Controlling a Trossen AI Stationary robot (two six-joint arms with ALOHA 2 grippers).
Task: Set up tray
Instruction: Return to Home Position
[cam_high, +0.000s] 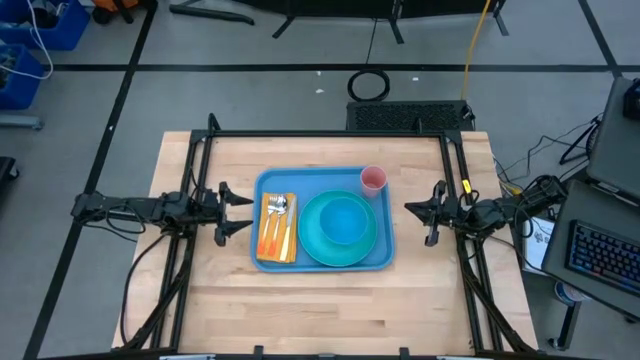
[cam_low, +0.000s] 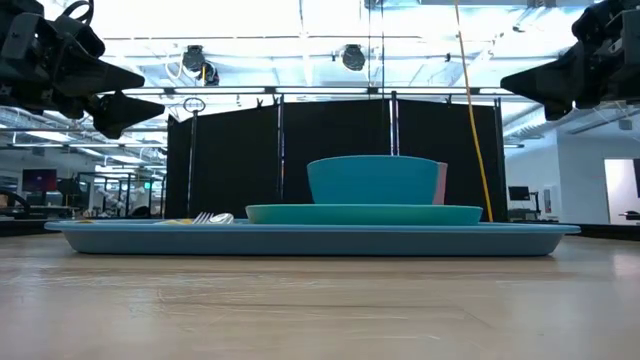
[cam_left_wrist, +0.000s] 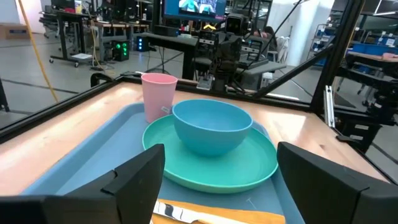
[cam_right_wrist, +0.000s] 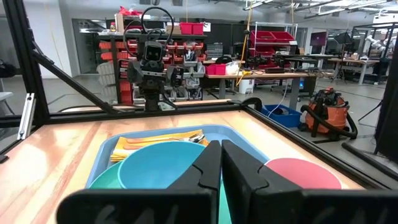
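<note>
Looking down from above, where do we place the tray (cam_high: 310, 180)?

We place it flat in the middle of the wooden table (cam_high: 330, 310), long sides running left to right, between the two arms.

And what do we see on it?

We see a round turquoise plate (cam_high: 310, 248) filling the right part, with a blue bowl (cam_high: 345, 222) sitting on it. A pink cup (cam_high: 372, 180) stands upright in the far right corner, just beside the plate. From table height we see the cup mostly hidden behind the bowl. Along the left side lies a yellow-orange napkin (cam_left_wrist: 261, 217), and on it the cutlery (cam_high: 279, 207): a fork, a spoon and bright handles side by side.

How do we read the left gripper (cam_high: 240, 212)?

We find it just off the tray's left edge, hanging well above the table and pointing at the tray. Its fingers are spread wide, released, and we see nothing between them.

And the right gripper (cam_high: 410, 208)?

We find it off the tray's right edge, a little farther from the rim, at about the same height and facing the other arm. Its wrist camera shows both fingers pressed together, clenched on nothing.

Does either gripper touch the tray?

We see a gap on both sides, so neither touches it or anything on it.
</note>
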